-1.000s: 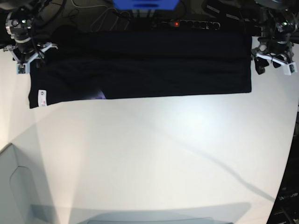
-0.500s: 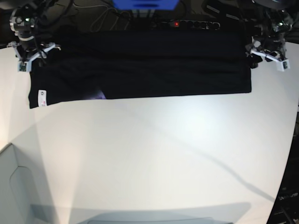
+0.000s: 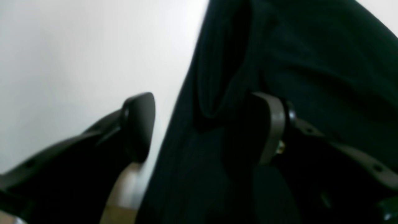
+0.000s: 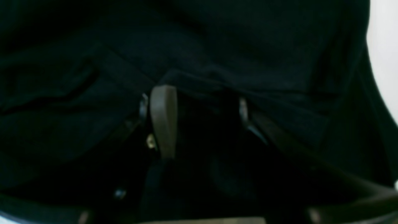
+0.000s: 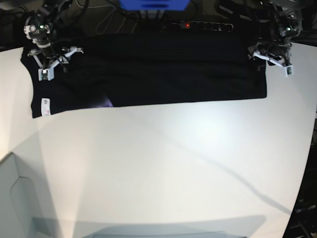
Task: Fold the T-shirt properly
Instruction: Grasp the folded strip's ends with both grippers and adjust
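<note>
the t-shirt [image 5: 158, 69] lies spread as a long black band across the far part of the white table [image 5: 168, 163], with one gripper at each of its ends. the left gripper [image 3: 205, 124] stands with its jaws wide apart, straddling the shirt's edge: one finger [image 3: 138, 124] hangs over bare table just outside the cloth, the other [image 3: 272, 127] sits over the black fabric, and a raised fold of cloth lies between them, not pinched. the right gripper [image 4: 202, 121] is over the shirt's other end, its jaws parted with dark cloth bunched just ahead of the fingertips; whether it is gripping that cloth i cannot tell. a small white label [image 5: 44, 105] sits on the shirt's near corner, below the right gripper.
</note>
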